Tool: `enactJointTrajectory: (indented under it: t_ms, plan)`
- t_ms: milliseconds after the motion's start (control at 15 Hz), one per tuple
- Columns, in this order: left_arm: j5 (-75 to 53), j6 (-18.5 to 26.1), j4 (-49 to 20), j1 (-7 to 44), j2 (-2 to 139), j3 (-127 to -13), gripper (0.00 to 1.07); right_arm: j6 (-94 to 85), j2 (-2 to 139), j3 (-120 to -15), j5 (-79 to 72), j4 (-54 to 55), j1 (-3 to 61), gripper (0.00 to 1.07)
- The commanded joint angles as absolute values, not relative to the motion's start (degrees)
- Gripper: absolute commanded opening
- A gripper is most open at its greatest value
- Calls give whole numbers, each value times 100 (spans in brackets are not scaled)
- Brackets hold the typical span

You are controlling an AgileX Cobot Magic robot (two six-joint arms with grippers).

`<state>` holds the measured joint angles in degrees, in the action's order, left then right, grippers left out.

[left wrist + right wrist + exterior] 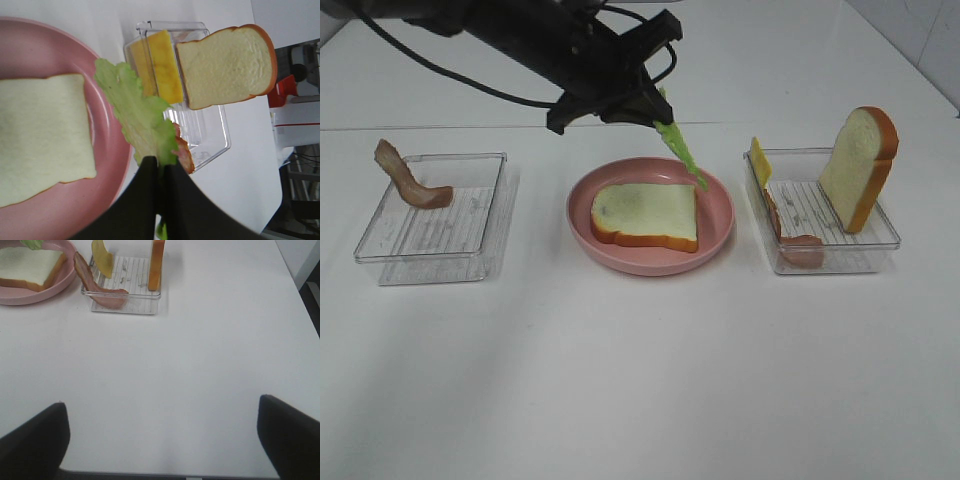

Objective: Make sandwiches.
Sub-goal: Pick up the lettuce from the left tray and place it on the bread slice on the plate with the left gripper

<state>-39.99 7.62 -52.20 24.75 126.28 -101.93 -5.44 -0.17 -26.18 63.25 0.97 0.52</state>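
The left tool (160,167) was clenched on the stem end of a lettuce (137,112) leaf. Its dark jaws were pressed together and the ruffled green sheet hung from their tips, clear of everything below. Just beneath the tool sat the pink plate (650,265), and the leaf's free end hung over the plate's rim on the side towards the right tray (880,240). On the plate lay a flat slice (645,213) of white bread with an orange-brown crust, white face up, the only part of the sandwich in place.

Beyond the leaf, farther from the tool, the clear right tray stood on the white worktop (640,400). In it, a yellow cheese (162,65) square leaned at the wall nearest the tool. A bacon strip (97,285) draped from that wall down to the tray floor. An upright slice (860,165) of bread stood on edge at the side away from the tool.

On the tool's other side, well apart, the left tray (380,250) held a second strip (410,180) that curled up over one corner.

The right tool (162,440) hung released, its dark fingers (35,440) spread wide over bare worktop, well back from plate and tray.
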Motion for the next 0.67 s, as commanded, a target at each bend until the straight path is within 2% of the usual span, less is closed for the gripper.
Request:
enactJointTrajectory:
  t_ms: [67,400,533,667]
  plan:
    - [-3890,1461,-6056,2475,13023,-10239,0,-579,-178,-2601,6297,92,34,99]
    - [-4211,1427,-5810,2338,13453,-10239,0,-579,-178,-2601,6297,92,34,99]
    - [-4171,1169,-5437,2338,13453,-10239,0,-579,-178,-2601,6297,92,34,99]
    - [-4120,670,-4687,2338,13453,-10239,0,-579,-178,-2601,6297,92,34,99]
